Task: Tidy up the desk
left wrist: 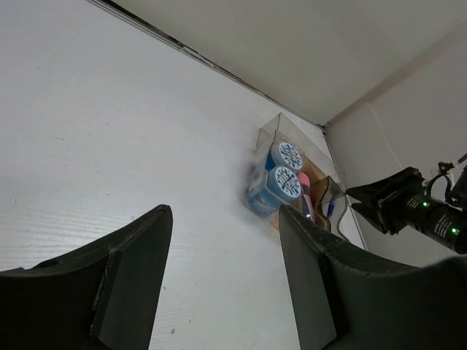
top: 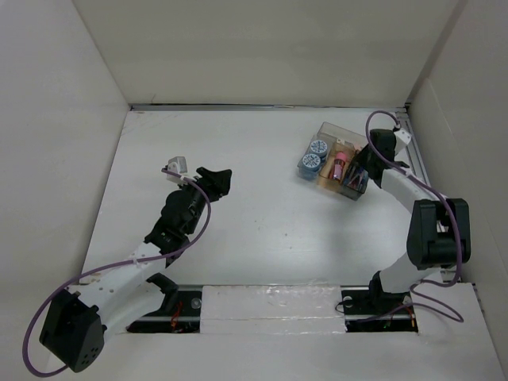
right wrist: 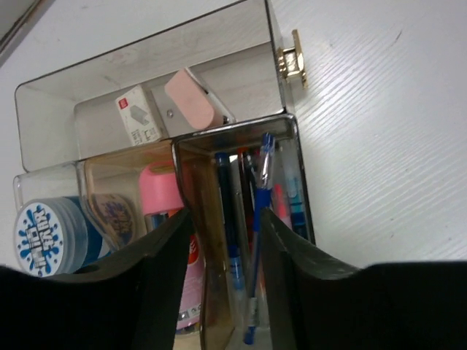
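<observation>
The white desk (top: 262, 230) carries a clear organizer box (top: 341, 128) at its back right. Two blue-lidded tubs (top: 315, 155), a pink bottle (top: 340, 165) and several pens (right wrist: 228, 211) sit in its compartments. My right gripper (top: 365, 159) hangs over the pen compartment. In the right wrist view the right gripper (right wrist: 225, 219) is open, its jaws straddling a divider wall and a blue pen (right wrist: 259, 219) that rests inside the box. My left gripper (top: 214, 181) is open above bare desk left of centre, with nothing between its jaws (left wrist: 225, 219).
Pale walls enclose the desk on the left, back and right. A silvery strip (top: 270, 294) runs along the near edge by the arm bases. The organizer's back compartment holds a white box (right wrist: 139, 120) and a pink eraser (right wrist: 190, 98). A gold latch (right wrist: 292, 58) sticks out of its side.
</observation>
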You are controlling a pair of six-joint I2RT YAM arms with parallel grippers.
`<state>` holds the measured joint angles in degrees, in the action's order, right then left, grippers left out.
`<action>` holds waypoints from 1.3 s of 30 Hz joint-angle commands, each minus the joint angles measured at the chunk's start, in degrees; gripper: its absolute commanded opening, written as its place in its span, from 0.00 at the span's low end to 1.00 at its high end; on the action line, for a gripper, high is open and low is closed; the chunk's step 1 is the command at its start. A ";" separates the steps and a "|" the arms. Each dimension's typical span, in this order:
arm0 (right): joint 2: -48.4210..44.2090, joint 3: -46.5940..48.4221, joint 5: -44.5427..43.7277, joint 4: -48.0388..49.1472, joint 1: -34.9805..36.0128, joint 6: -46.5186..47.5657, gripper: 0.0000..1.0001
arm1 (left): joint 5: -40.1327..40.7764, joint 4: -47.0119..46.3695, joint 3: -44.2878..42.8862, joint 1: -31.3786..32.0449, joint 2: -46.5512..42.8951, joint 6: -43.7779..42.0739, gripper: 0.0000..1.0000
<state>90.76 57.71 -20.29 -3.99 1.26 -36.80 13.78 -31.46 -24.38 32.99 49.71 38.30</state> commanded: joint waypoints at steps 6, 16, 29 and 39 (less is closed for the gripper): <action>-10.57 1.71 1.74 -0.42 6.02 0.93 0.54 | 0.81 -2.19 -2.51 0.14 -0.76 -1.39 0.57; -22.64 -2.08 9.31 7.86 33.00 12.34 0.00 | 3.44 -1.93 -1.90 0.14 -1.98 -2.62 0.60; -19.84 -12.71 13.44 17.78 52.18 13.25 0.29 | 10.74 -3.17 1.62 -0.39 -7.08 -1.22 0.62; -17.55 -16.49 12.65 23.23 54.47 11.92 0.66 | 12.15 2.45 4.17 -0.39 -9.55 4.15 0.61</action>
<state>72.93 41.76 -7.27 12.97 55.13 -24.38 25.23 -30.35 -20.99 32.91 40.62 40.64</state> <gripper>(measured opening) 0.655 0.617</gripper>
